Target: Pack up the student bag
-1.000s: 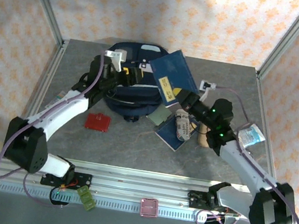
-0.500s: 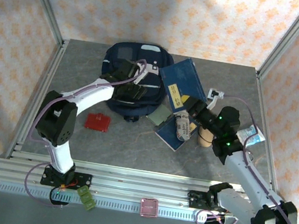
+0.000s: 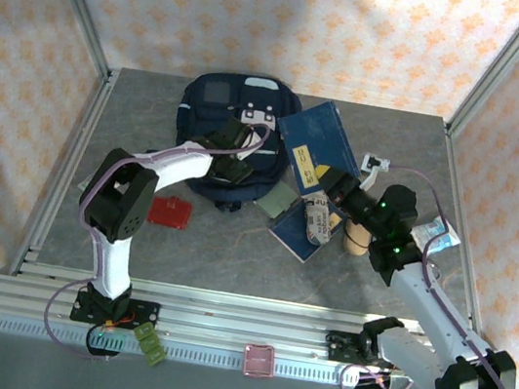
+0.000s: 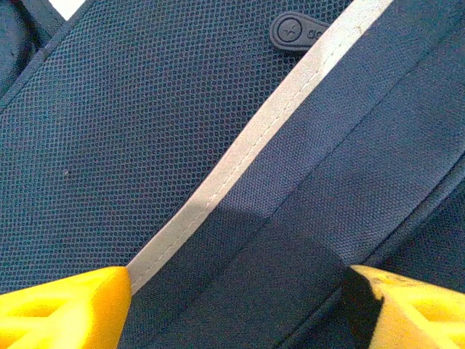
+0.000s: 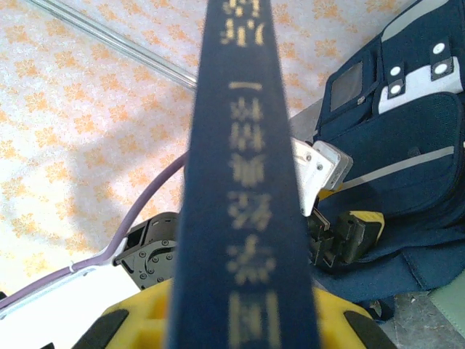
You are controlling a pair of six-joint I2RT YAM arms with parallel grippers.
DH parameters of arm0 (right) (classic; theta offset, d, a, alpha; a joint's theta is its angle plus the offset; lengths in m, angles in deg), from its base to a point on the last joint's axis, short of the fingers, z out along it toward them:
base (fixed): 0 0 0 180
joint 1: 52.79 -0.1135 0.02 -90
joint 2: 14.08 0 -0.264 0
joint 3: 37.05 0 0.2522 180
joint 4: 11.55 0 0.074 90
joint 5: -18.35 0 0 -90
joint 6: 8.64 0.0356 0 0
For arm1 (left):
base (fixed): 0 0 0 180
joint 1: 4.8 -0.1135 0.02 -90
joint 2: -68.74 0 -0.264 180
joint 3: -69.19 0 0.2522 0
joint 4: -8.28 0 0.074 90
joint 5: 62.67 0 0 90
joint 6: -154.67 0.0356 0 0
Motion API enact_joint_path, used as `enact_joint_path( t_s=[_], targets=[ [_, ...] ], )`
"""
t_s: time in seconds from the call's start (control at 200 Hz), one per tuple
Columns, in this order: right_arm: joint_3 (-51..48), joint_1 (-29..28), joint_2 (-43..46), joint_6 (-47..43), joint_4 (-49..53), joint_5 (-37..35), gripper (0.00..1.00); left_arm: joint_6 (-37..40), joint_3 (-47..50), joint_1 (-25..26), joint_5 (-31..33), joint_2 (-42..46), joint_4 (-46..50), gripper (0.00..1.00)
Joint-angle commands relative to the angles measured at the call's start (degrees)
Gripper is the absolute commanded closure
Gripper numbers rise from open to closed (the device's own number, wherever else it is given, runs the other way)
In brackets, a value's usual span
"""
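**Left end effector** (image 3: 229, 153) (image 4: 236, 309): the yellow fingers (image 4: 65, 309) stand wide apart with nothing gripped between them. They are poised close over the front of the large navy-blue fabric student bag (image 3: 197, 121) (image 4: 182, 131). Whether the tips touch the fabric cannot be told. The forearm runs back left and near to a raised elbow. From there the upper arm drops to its base on the near rail.

**Right end effector** (image 3: 333, 181) (image 5: 243, 313): closed on the near edge of a dark blue hardback book (image 3: 313, 134) (image 5: 240, 145) with gold lettering down its spine. The book is held tilted up, just right of the bag. The arm extends right and near to its base at the near right.

**Surface and room:** a grey mottled bench (image 3: 229, 259) is bounded by aluminium frame posts. The walls (image 3: 364, 33) are pale with an orange floral print. A flat red square item (image 3: 173, 211) lies on the bench near-left of the bag. Several small loose articles lie beneath the right forearm.

**Student bag:** lies flat at the far centre of the bench, front face up. It is navy mesh weave crossed by light grey stripes. There is a small square grey panel at its far left, and white patches with dark studs sit beside that panel. From the right wrist the bag (image 5: 407, 196) appears right of the book, with the left end effector (image 5: 341, 236) against it.
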Motion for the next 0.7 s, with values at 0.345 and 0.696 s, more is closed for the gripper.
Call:
enact_joint_path(
  t_s=[0.345, 0.696],
  targets=[
    [0.03, 0.43, -2.24, 0.95, -6.30, 1.83, 1.00, 4.96, 7.48, 0.67, -4.74, 3.15, -4.04, 0.19],
    [-0.30, 0.42, -1.53, 1.39, -6.14, 1.97, 1.00, 3.20, 2.06, 0.84, 10.73, -5.24, -6.86, 0.44]
  ],
)
